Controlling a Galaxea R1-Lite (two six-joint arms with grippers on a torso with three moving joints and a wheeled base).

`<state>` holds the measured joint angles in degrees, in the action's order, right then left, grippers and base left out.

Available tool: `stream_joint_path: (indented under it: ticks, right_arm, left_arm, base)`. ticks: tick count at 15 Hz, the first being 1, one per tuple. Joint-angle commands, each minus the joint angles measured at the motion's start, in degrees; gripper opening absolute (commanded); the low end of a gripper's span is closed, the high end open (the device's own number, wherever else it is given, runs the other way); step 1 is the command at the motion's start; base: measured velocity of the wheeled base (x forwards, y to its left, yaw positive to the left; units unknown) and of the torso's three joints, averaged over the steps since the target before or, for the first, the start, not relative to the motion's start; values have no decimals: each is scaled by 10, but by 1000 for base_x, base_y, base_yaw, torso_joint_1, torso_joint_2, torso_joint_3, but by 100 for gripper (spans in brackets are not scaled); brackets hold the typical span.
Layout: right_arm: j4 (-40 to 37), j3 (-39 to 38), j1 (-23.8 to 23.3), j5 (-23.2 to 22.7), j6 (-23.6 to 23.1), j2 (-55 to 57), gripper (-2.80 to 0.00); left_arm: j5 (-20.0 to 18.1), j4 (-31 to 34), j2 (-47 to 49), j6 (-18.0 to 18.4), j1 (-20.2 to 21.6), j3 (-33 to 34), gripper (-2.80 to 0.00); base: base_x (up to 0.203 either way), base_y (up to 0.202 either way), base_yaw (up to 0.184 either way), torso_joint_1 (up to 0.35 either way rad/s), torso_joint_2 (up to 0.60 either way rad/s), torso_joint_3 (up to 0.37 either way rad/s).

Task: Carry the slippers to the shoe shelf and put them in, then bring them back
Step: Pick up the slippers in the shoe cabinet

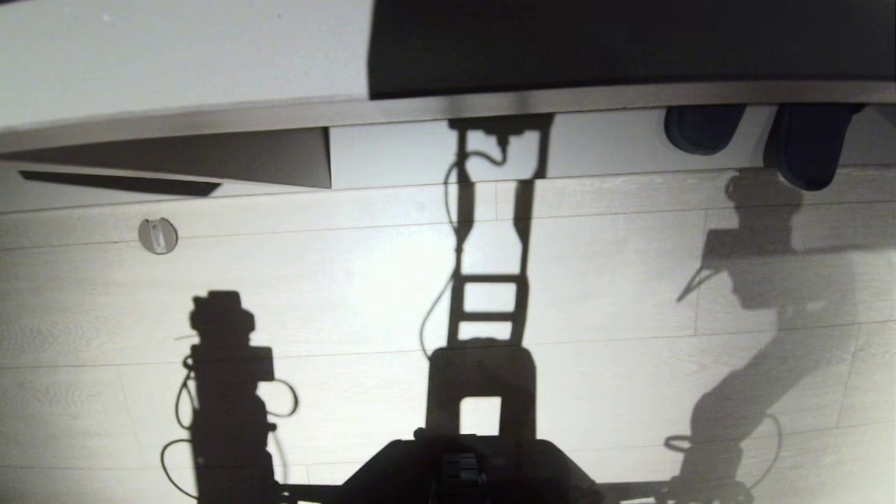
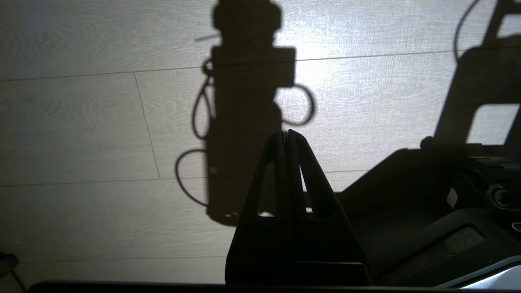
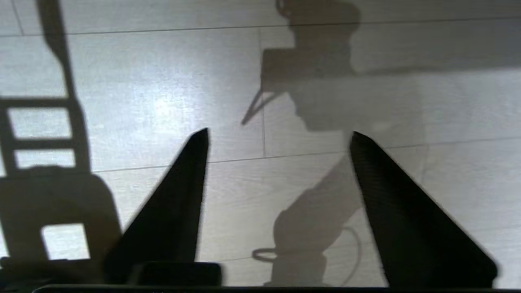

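Slippers – head view only; wrist cams: floor.

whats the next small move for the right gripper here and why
Probably draw the right gripper back away from the slippers and close it. It hangs open over bare floor holding nothing, while the two slippers sit in the shoe shelf ahead on the robot's right, toes poking out. The left gripper is shut and parked.
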<state>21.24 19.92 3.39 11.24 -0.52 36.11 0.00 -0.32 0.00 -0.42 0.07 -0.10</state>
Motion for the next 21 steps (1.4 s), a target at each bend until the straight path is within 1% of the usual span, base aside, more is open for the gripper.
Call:
stream_joint_path:
  ticks: [1,4,6,9,10,14,16,19,21]
  right_arm:
    - [-16,-14,0,1,0,-42,-280]
    - [-19,-57,-6,-1,-3,-87,-280]
    - [-19,-70,-9,0,-5,-101,-280]
    - [-22,-96,-36,-2,-7,-137,-280]
    - [-29,-102,-38,-4,-9,-144,-280]
    - [-77,-149,-42,-9,-13,-234,-280]
    - [-88,-166,-25,-29,-21,-254,-280]
    - [-87,-199,-24,-39,-27,-267,-280]
    - [-121,-199,-25,-63,-27,-302,-280]
  left_arm:
    - [0,0,0,0,0,0,-280]
    - [0,0,0,0,0,0,-280]
    - [0,0,0,0,0,0,-280]
    - [0,0,0,0,0,0,-280]
    - [0,0,0,0,0,0,-280]
    - [0,0,0,0,0,0,-280]
    - [0,0,0,0,0,0,-280]
    - [0,0,0,0,0,0,-280]
    - [0,0,0,0,0,0,-280]
  base:
    - [0,0,0,0,0,0]
    - [0,0,0,0,0,0]
    - [0,0,0,0,0,0]
    - [0,0,0,0,0,0]
    - [0,0,0,0,0,0]
    - [0,0,0,0,0,0]
    - [0,0,0,0,0,0]
    - [0,0,0,0,0,0]
    - [0,0,0,0,0,0]
